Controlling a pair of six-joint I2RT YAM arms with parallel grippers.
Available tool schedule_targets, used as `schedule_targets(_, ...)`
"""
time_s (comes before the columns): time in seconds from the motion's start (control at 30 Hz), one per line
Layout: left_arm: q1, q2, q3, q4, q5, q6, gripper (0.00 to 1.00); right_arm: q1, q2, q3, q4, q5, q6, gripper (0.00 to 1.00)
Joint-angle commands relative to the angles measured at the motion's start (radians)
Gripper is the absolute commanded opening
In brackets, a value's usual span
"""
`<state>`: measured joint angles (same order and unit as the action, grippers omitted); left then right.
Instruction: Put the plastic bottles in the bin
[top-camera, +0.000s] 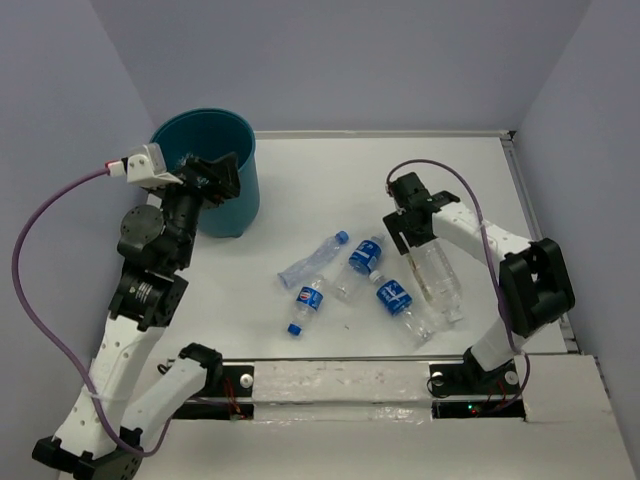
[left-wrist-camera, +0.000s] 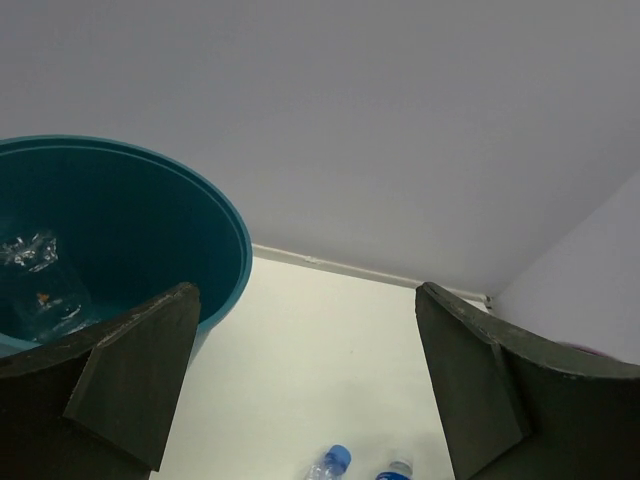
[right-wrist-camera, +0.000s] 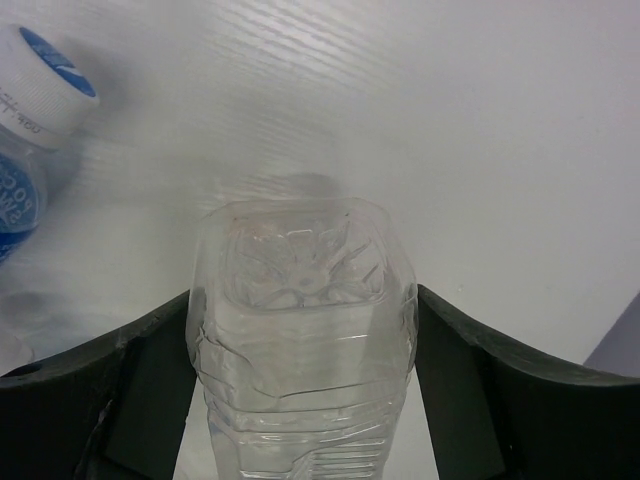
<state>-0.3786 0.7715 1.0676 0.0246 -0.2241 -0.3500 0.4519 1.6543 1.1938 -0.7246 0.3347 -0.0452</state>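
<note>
A large clear bottle (top-camera: 438, 275) lies on the table at the right. My right gripper (top-camera: 410, 237) has its fingers pressed against both sides of the bottle's base end (right-wrist-camera: 300, 330), shut on it. Several small blue-labelled bottles (top-camera: 308, 303) (top-camera: 360, 258) (top-camera: 400, 300) and a clear one with a blue cap (top-camera: 312, 262) lie mid-table. The teal bin (top-camera: 243, 200) stands at the back left with a crumpled clear bottle (left-wrist-camera: 40, 285) inside. My left gripper (top-camera: 222, 172) hovers at the bin's rim (left-wrist-camera: 215, 215), open and empty (left-wrist-camera: 307, 295).
Grey walls close in the table at the back and both sides. A small bottle's blue-and-white cap (right-wrist-camera: 45, 85) lies just left of my right gripper. Two bottle caps (left-wrist-camera: 337, 460) show below my left gripper.
</note>
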Motion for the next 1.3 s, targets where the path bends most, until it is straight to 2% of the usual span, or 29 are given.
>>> schedule_targets(0.0, -0.003, -0.066, -0.044, 0.031, 0.017, 0.013, 0.99, -0.012, -0.109, 0.041, 0.016, 0.157, 0.007, 0.63)
schedule_targets(0.17, -0.002, -0.121, -0.047, 0.041, 0.022, 0.031, 0.99, -0.012, -0.247, 0.239, -0.05, 0.204, 0.021, 0.59)
schedule_targets(0.3, -0.002, -0.198, -0.081, 0.08, 0.016, 0.039, 0.99, 0.059, -0.353, 0.403, -0.026, 0.162, 0.028, 0.58)
schedule_targets(0.4, -0.002, -0.236, -0.113, 0.095, -0.006, 0.042, 0.99, 0.084, -0.402, 0.467, 0.085, 0.026, 0.042, 0.58)
schedule_targets(0.5, -0.002, -0.247, -0.13, 0.095, -0.029, 0.042, 0.99, 0.108, -0.39, 0.49, 0.299, -0.196, 0.134, 0.58)
schedule_targets(0.57, -0.002, -0.251, -0.139, 0.095, -0.049, 0.039, 0.99, 0.142, -0.367, 0.492, 0.414, -0.282, 0.172, 0.58)
schedule_targets(0.6, -0.002, -0.261, -0.143, 0.095, -0.058, 0.039, 0.99, 0.151, -0.351, 0.492, 0.474, -0.318, 0.194, 0.58)
schedule_targets(0.63, 0.0, -0.265, -0.146, 0.095, -0.07, 0.039, 0.99, 0.16, -0.331, 0.494, 0.613, -0.394, 0.218, 0.58)
schedule_targets(0.7, 0.009, -0.288, -0.156, 0.098, -0.107, 0.04, 0.99, 0.174, -0.25, 0.527, 0.802, -0.448, 0.303, 0.58)
schedule_targets(0.77, 0.01, -0.305, -0.173, 0.1, -0.158, 0.039, 0.99, 0.2, -0.135, 0.581, 0.893, -0.462, 0.372, 0.58)
schedule_targets(0.8, 0.012, -0.314, -0.178, 0.109, -0.168, 0.036, 0.99, 0.209, -0.134, 0.616, 0.927, -0.462, 0.39, 0.58)
schedule_targets(0.83, 0.014, -0.33, -0.19, 0.113, -0.179, 0.036, 0.97, 0.231, -0.052, 0.691, 0.991, -0.464, 0.419, 0.59)
schedule_targets(1.03, 0.015, -0.334, -0.198, 0.121, -0.184, 0.046, 0.97, 0.287, 0.246, 0.944, 1.183, -0.41, 0.488, 0.6)
schedule_targets(1.17, 0.015, -0.321, -0.196, 0.121, -0.153, 0.037, 0.97, 0.298, 0.335, 1.055, 1.231, -0.392, 0.531, 0.6)
schedule_targets(1.27, 0.017, -0.317, -0.195, 0.121, -0.13, 0.031, 0.97, 0.309, 0.363, 1.058, 1.284, -0.376, 0.553, 0.6)
